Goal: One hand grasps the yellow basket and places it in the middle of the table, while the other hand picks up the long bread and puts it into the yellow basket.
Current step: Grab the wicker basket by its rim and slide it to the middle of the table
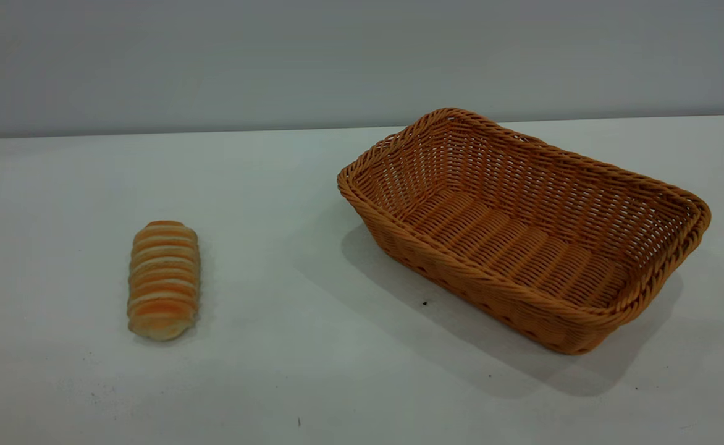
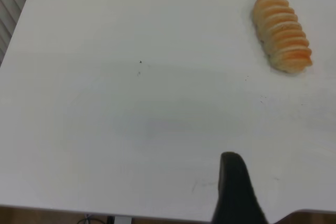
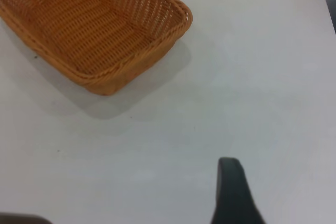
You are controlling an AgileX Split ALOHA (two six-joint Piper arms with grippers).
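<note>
The yellow basket (image 1: 522, 228), a large woven wicker one, stands empty on the white table (image 1: 288, 346) at the right in the exterior view. It also shows in the right wrist view (image 3: 94, 24). The long bread (image 1: 164, 279), striped orange-brown and cream, lies on the table at the left. It also shows in the left wrist view (image 2: 282, 32). Neither arm shows in the exterior view. A dark part of my left gripper (image 2: 236, 192) hangs above bare table, well away from the bread. A dark part of my right gripper (image 3: 233, 192) hangs above bare table, apart from the basket.
A grey wall runs behind the table's far edge (image 1: 214, 131). The table's edge shows close to the left gripper in the left wrist view (image 2: 105, 211). A few tiny dark specks (image 1: 424, 303) dot the tabletop between bread and basket.
</note>
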